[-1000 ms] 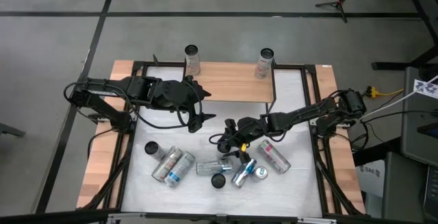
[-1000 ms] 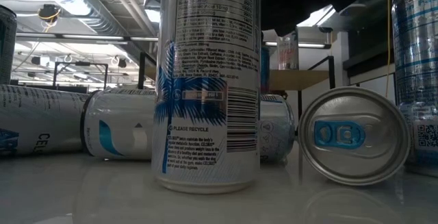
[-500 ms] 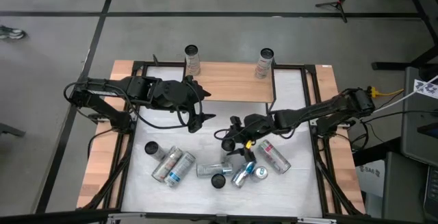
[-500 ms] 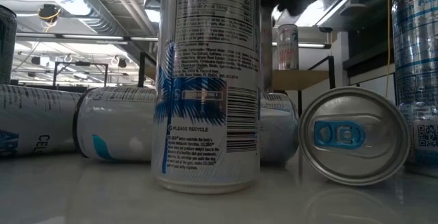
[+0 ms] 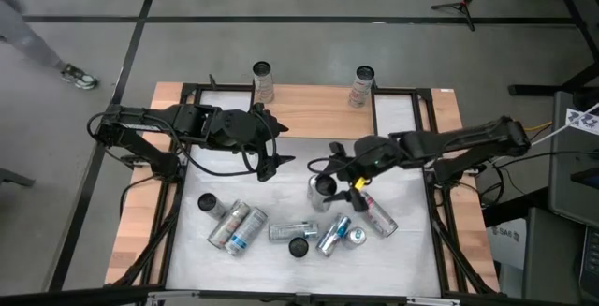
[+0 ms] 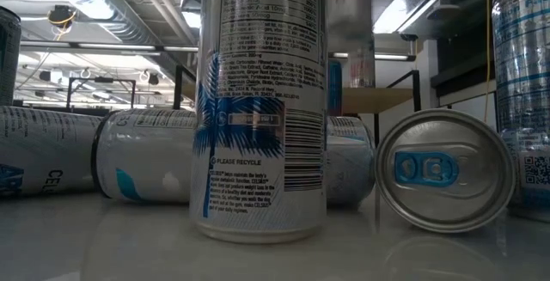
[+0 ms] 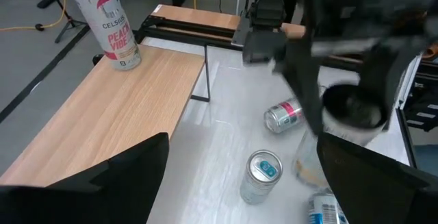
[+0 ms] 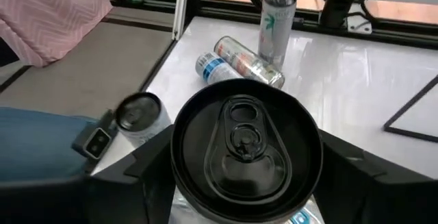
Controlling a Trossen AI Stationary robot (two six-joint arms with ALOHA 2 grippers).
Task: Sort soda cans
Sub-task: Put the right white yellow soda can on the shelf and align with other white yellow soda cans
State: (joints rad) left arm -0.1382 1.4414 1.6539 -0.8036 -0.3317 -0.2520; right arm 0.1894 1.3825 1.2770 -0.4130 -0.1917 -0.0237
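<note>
The right claw has lifted a dark-topped silver can off the worktop. Its fingers hide the can's sides. The left claw waits open.

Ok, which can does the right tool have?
The dark-topped can, upright and lifted between the right tool fingers, above the cluster of cans on the white table.

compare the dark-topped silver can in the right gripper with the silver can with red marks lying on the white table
The dark-topped silver can is upright and lifted in the right gripper; the silver can with red marks lies on its side on the white table, ungripped. The held can's top is black; the lying can's end is silver. Both are slim aluminium cans. The left gripper waits open above the table's left half.
</note>
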